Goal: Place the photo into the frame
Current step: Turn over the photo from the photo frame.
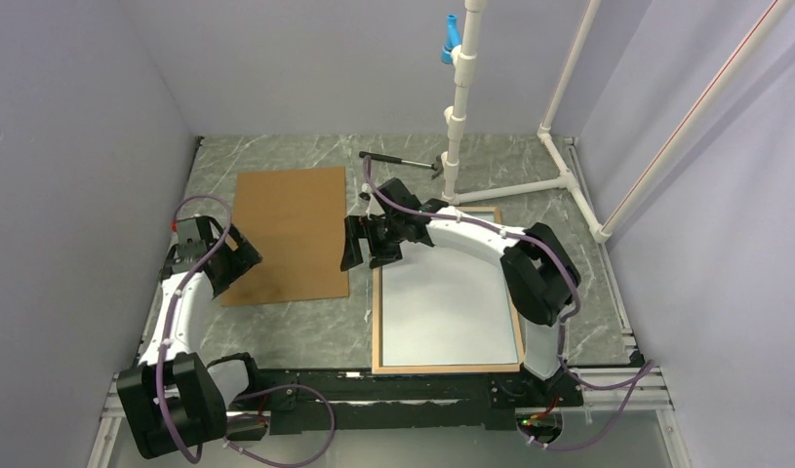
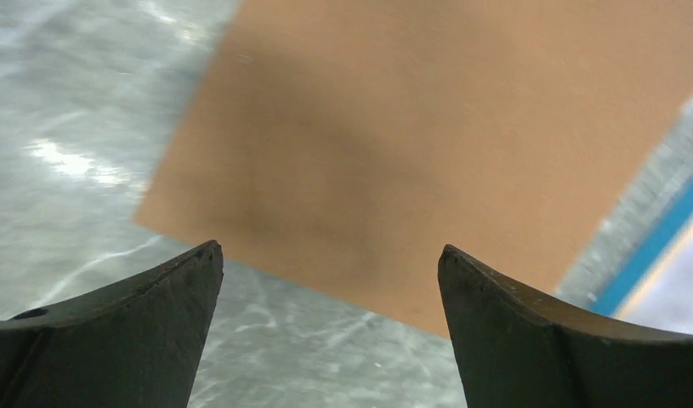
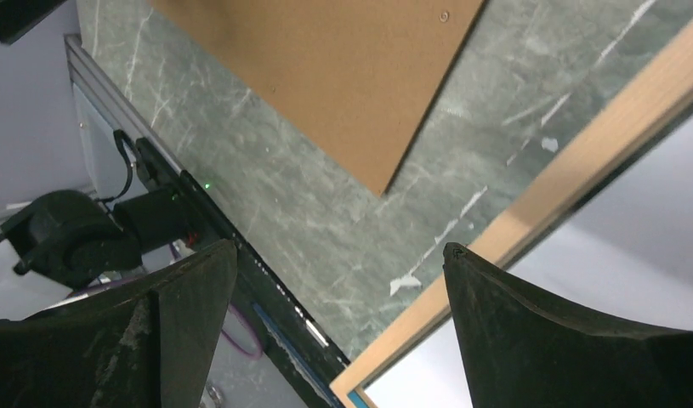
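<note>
Two things found lying flat just right of the backing board: the frame, wood-coloured back up, and the photo inside it, white back up. Long axes roughly parallel to the board's long sides. Found the right gripper spread above the gap between the board and the frame, the left gripper spread over the board's near-left corner.
</note>
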You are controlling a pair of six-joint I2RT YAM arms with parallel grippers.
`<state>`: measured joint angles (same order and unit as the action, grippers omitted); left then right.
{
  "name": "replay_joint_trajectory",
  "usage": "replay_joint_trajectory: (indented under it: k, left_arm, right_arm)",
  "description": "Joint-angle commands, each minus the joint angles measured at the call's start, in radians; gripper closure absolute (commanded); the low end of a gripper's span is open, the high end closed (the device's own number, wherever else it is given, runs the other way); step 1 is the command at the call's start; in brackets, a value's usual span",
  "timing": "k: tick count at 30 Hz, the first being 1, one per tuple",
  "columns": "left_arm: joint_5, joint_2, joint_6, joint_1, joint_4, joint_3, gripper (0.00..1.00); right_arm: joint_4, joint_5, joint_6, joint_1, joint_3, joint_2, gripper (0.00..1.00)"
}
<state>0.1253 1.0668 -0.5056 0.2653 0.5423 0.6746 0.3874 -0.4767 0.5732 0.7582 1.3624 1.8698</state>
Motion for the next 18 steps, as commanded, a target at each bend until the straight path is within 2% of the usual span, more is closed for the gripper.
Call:
replay_joint_trajectory:
  k: [1,7,12,18]
  left_arm:
    - [-0.32,0.008,-0.003,0.005,0.072,0.047,0.01]
    - [-0.444,0.112,0.018,0.006,0.048,0.068,0.01]
    - [-0.378,0.255,0.042,0.005,0.034,0.112,0.01]
    - [-0.244,0.324,0.06,0.003,-0.015,0.109,0.03]
  right_arm:
    - [-0.039,0.042,0.043,0.02,0.079,0.067,0.07]
    - [-0.045,0.066,0.08,0.037,0.124,0.169,0.06]
    - [-0.025,0.094,0.091,0.045,0.177,0.257,0.06]
    - [-0.045,0.09,0.111,0.049,0.199,0.313,0.05]
